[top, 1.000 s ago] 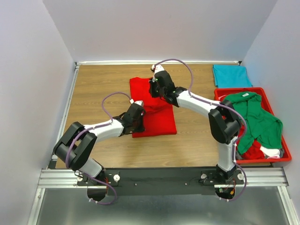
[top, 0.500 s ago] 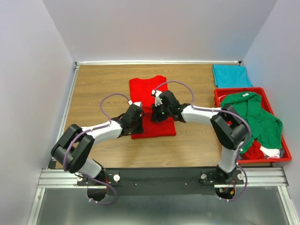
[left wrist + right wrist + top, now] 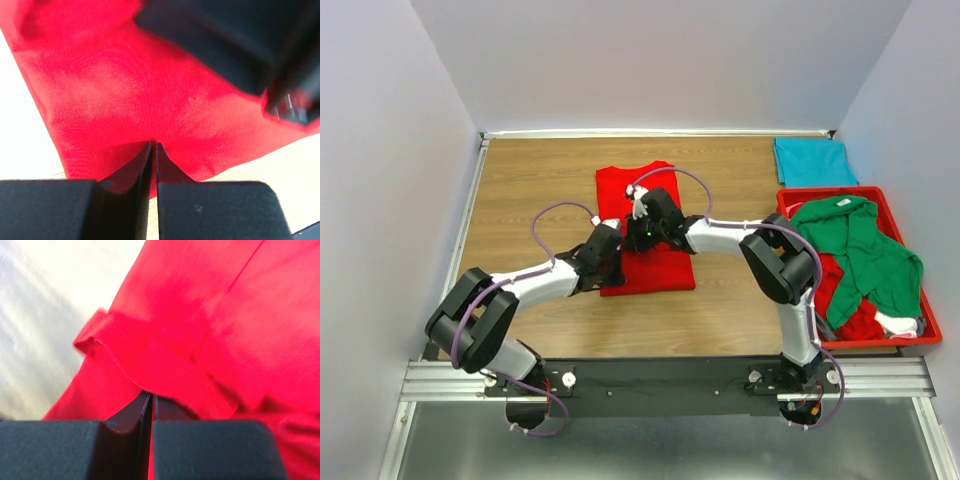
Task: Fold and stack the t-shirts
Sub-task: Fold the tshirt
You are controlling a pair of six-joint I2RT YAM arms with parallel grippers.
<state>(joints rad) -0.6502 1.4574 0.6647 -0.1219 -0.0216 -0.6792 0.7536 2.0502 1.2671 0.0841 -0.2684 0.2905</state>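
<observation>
The red t-shirt (image 3: 660,272) lies partly folded in the middle of the wooden table (image 3: 535,185). My left gripper (image 3: 613,262) sits at the shirt's near left edge. In the left wrist view it (image 3: 152,145) is shut, with red cloth (image 3: 125,90) at its tips. My right gripper (image 3: 642,238) is over the shirt's middle, close to the left one. In the right wrist view it (image 3: 151,396) is shut on a raised fold of the red shirt (image 3: 200,315). The right gripper's black body shows blurred in the left wrist view (image 3: 240,50). A folded teal t-shirt (image 3: 812,162) lies at the far right.
A red plastic tray (image 3: 923,340) stands at the right edge. It holds a crumpled green shirt (image 3: 865,250) and other red and white cloth. White walls close in the table on the left, back and right.
My right gripper has moved from the shirt's far edge toward the near left, bringing a fold of red cloth over the shirt. My left gripper has hardly moved.
</observation>
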